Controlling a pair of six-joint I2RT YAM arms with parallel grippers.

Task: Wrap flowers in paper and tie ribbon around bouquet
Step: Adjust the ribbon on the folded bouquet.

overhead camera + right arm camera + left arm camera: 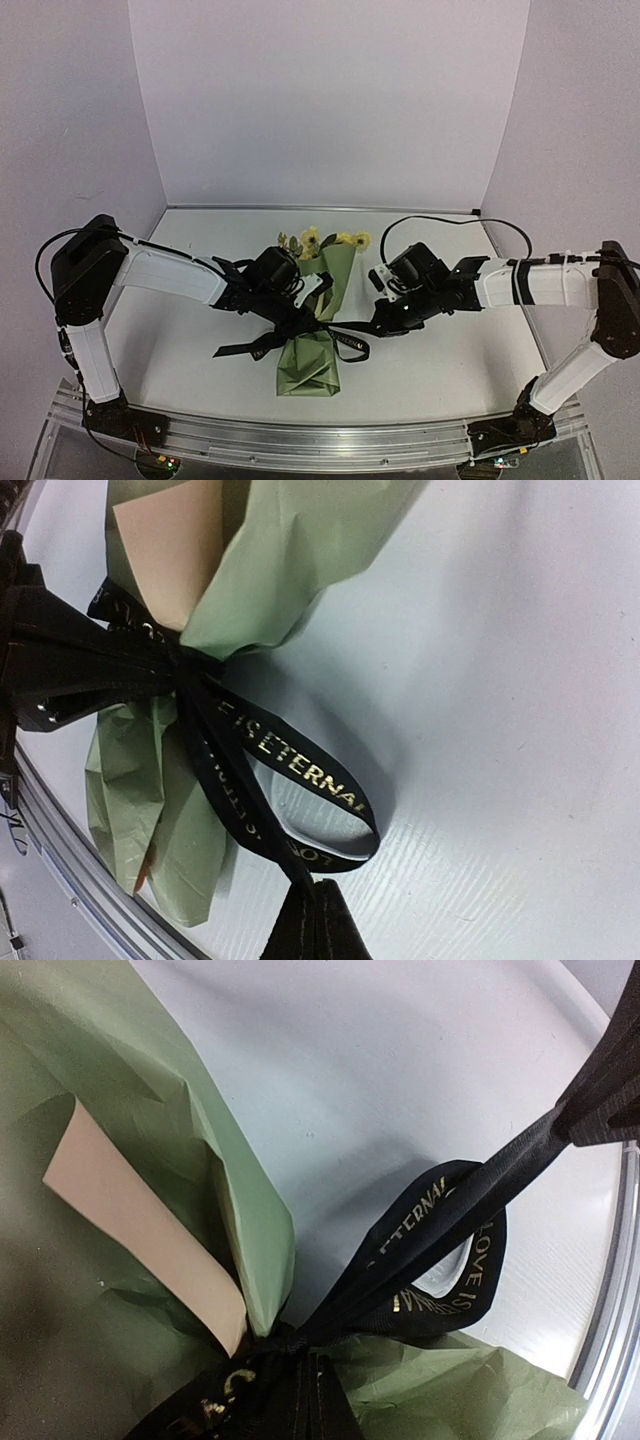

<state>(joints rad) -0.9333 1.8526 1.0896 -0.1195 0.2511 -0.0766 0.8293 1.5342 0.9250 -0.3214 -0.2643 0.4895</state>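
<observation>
- The white surface (450, 370) carries the bouquet (340, 275) at centre, lying lengthwise between the robots so that each can reach one side of its waist.
- The left arm (170, 272) and right arm (530, 282) stretch low and inward, wrists aimed at the knot.
- The olive paper (308, 368) is gathered into a cone, with the flowers (325, 239) showing at its far end.
- The black ribbon (300, 770) girdles the narrow middle, one strand taut, apparently to tighten the bow.
- The left gripper (592, 1110) is clamped on the ribbon at the knot and the right gripper (312, 920) on a strand out to the right.

Ribbon (240, 349) lettering illegible from above
</observation>
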